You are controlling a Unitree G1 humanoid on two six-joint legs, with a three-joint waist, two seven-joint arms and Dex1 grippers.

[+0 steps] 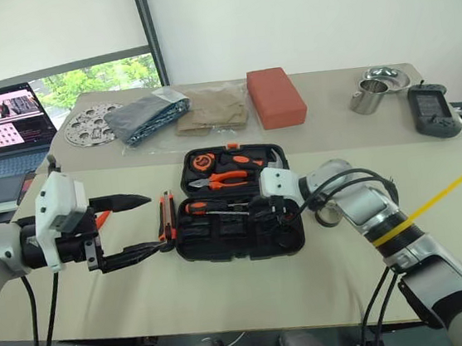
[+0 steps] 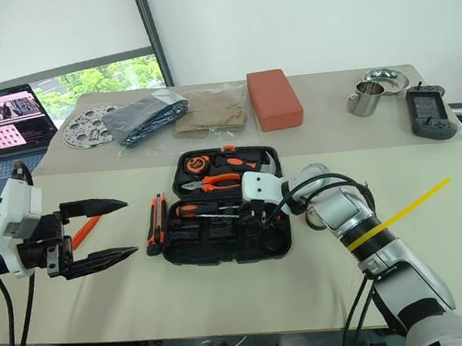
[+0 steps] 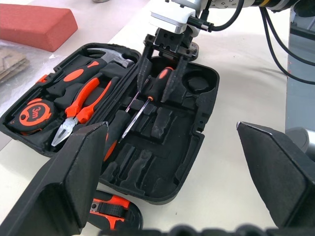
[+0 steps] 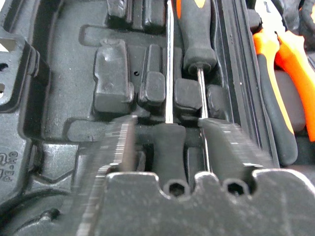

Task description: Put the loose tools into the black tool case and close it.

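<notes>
At centre of surface (image 1: 437, 225), black tool case (image 1: 237, 208) lies open. My right tool (image 3: 158, 74) sits over its front half, fingers parted astride a slotted screwdriver (image 3: 156, 87). Utility knife (image 1: 166, 215) and slim orange tool (image 2: 84, 231) at case's 9 o'clock, not packed. My left tool (image 1: 137, 227) open, empty. Lid not yet shut.

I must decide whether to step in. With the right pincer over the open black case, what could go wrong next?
1. The right pincer, fingers apart, straddles an orange-and-black screwdriver in the black plastic tool case; withdrawing might drag it from its slot.
2. The black-and-orange utility knife lies outside the case beside its edge; closing now would leave it out.
</notes>
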